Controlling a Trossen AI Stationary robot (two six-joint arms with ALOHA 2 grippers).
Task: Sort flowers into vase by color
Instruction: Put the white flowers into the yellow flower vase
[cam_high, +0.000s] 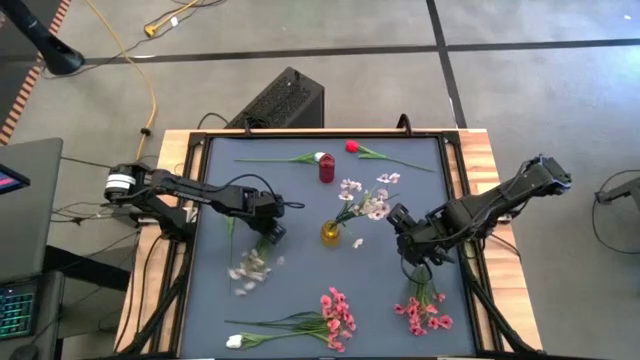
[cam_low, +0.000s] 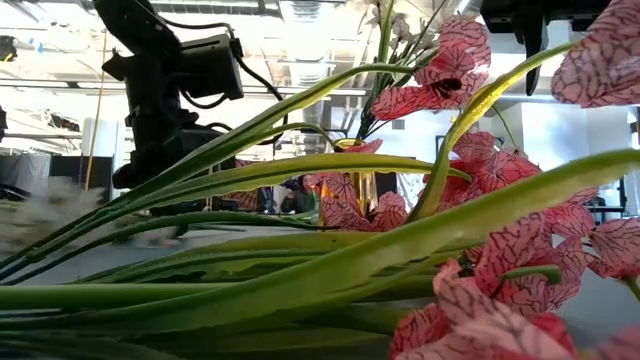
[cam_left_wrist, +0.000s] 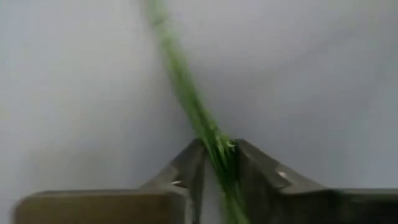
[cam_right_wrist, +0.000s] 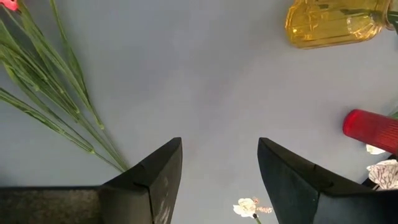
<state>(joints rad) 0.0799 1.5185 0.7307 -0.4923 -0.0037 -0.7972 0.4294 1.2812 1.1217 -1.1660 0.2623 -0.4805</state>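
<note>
My left gripper (cam_high: 266, 233) stands left of the table's middle, shut on the thin green stem (cam_left_wrist: 186, 81) of a pale-blossomed flower (cam_high: 249, 268). Its blossoms lie toward the near edge. My right gripper (cam_right_wrist: 219, 162) hovers open right of the middle (cam_high: 415, 255), above bare table, with the stems of a bright pink spray (cam_high: 424, 312) just nearer. A yellow vase (cam_high: 330, 233) at the centre holds pale pink-white blossoms (cam_high: 365, 203). Behind it stands a red vase (cam_high: 326, 168). My left gripper pinches the flower's green stem (cam_left_wrist: 214, 144) between its two fingers (cam_left_wrist: 186, 171), which come from above, pointing steeply down and lying across the stem. The stem runs on over the table beyond the fingers. Whether the blossom end rests on the table or hangs just above it, I cannot tell.
A white bud (cam_high: 318, 157) and a red rosebud (cam_high: 352, 147) lie on their stems near the far edge. Another bright pink spray (cam_high: 336, 314) and a white bud (cam_high: 234, 341) lie near the front edge. A blossom (cam_right_wrist: 249, 206) on a thin stem is by the yellow vase.
</note>
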